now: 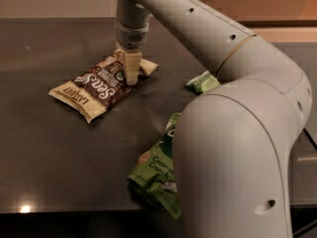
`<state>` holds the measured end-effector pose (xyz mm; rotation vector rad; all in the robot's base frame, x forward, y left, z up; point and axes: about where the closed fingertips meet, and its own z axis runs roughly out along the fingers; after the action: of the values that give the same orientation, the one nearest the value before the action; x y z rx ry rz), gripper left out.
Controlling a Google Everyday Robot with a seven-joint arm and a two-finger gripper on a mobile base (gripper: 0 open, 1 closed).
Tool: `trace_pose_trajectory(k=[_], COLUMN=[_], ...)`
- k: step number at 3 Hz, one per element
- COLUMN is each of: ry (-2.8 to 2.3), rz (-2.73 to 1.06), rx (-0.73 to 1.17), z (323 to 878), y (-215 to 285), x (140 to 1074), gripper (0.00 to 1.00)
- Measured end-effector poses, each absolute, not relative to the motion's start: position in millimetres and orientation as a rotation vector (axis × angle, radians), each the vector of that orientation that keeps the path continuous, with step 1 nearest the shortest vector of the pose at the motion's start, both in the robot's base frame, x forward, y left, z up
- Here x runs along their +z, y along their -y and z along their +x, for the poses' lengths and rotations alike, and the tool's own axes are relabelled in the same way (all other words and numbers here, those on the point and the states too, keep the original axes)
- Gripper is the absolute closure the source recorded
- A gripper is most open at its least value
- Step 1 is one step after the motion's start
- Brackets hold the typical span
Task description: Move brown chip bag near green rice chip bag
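The brown chip bag (pixel 101 86) lies flat on the dark table (pixel 44 152) at the back left, cream ends pointing left-front and right-back. My gripper (pixel 129 73) hangs straight down over the bag's right part, fingers open, tips at the bag's surface. The green rice chip bag (pixel 157 168) lies at the table's front edge, right of centre, its right side hidden behind my arm's elbow (pixel 233 162).
A second, flatter green bag (pixel 203 82) lies at the right, mostly hidden by my arm. The table's front edge runs just below the green rice chip bag. A lighter counter shows at the far right.
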<state>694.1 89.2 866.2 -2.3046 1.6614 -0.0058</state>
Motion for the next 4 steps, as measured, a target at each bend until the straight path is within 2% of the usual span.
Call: trace_pose_trajectory(k=[3, 4], ry=[-1.687, -1.665], rz=[-2.276, -2.253], rx=[0.046, 0.049], z=[682, 667], y=[-81, -65], x=[876, 893], gripper=[0.87, 1.0])
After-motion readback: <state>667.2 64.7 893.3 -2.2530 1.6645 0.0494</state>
